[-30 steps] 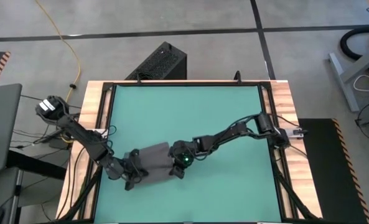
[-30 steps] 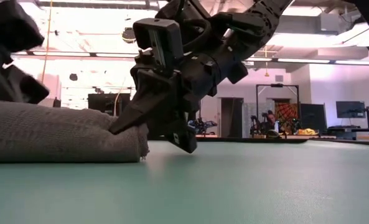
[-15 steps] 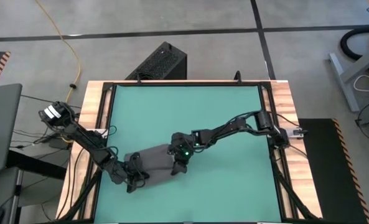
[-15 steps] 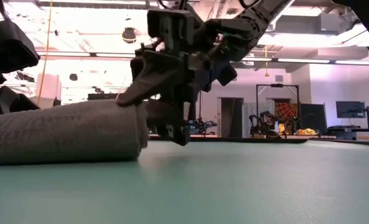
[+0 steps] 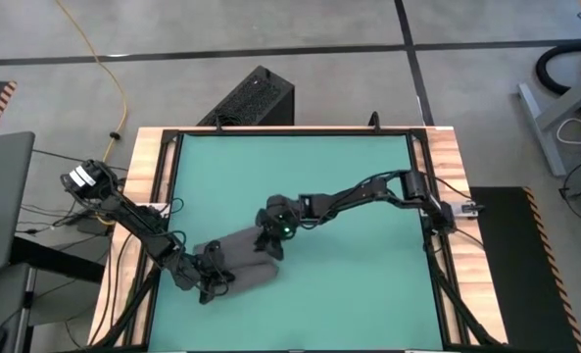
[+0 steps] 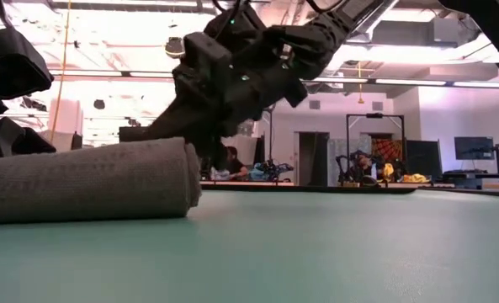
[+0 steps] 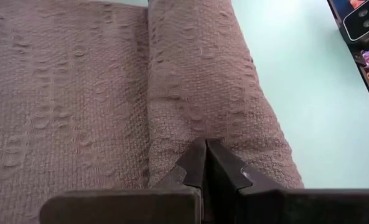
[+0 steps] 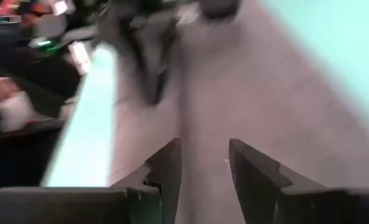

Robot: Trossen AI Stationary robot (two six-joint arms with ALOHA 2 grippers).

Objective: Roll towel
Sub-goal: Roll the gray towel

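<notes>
The dark grey towel [image 5: 236,257] lies on the green table mat [image 5: 349,176] at the near left, partly rolled. In the low view the towel [image 6: 81,181] is a thick roll lying on the mat. My left gripper [image 5: 215,277] is shut at the towel's left near end. The left wrist view shows a flat part of the towel [image 7: 66,93] beside the roll [image 7: 203,81]. My right gripper [image 5: 268,240] stands open over the towel's right end, and in the right wrist view blurred grey cloth [image 8: 234,81] lies below its fingers. My left gripper rests its shut fingertips [image 7: 204,149] on the rolled part of the towel [image 7: 200,124] at its left end, slanting down from the table's left far side and along the roll. The roll lies on the mat. Whether my right gripper touches the towel, I cannot tell.
The mat is bare to the right [image 5: 368,275] and toward the far edge. A wooden frame [image 5: 447,196] borders the table. A black box [image 5: 256,98] stands on the floor beyond the far edge, and a large grey panel sits off the left side.
My right gripper has let go of the towel's right end and opened. It has rolled and has gone up and toward the far left, over the towel. The towel's right end has turned over into a rounder roll. My left gripper has sunk a little and stays shut.
</notes>
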